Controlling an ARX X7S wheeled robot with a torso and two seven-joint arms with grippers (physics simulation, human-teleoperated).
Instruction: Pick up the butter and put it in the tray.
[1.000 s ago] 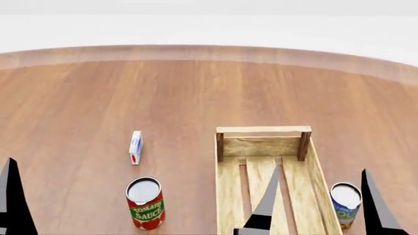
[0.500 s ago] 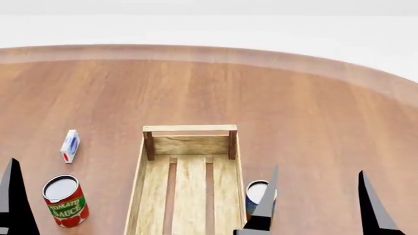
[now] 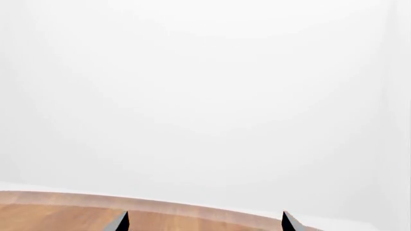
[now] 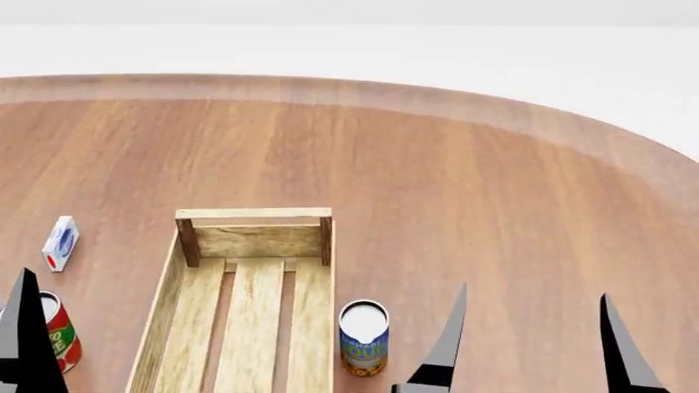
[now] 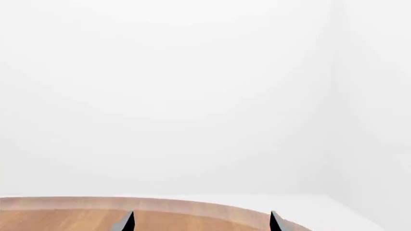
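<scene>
The butter is the small white-and-blue carton at the left of the head view. The tray [image 4: 186, 246], a long light-wood crate with a slatted bottom and darker corner posts, lies empty on the round wooden table at lower left of the head view. My right gripper [image 4: 533, 344] is open and empty, hovering to the right of the tray. Only one finger [image 4: 24, 340] of my left gripper shows at the left edge. The left wrist view shows my left gripper [image 3: 204, 222] open, over the table's far edge. The right wrist view shows my right gripper [image 5: 200, 221] open too.
A blue-labelled can [image 4: 363, 337] stands just right of the tray. A tomato sauce can [image 4: 60, 332] stands left of it, partly behind my left finger. The small white-and-blue carton [image 4: 60, 243] lies farther back left. The table edge [image 4: 611, 139] curves at the right.
The head view has swung to the right: the tray, both cans and the carton have slid left in the picture. The grippers hold the same places in the view.
</scene>
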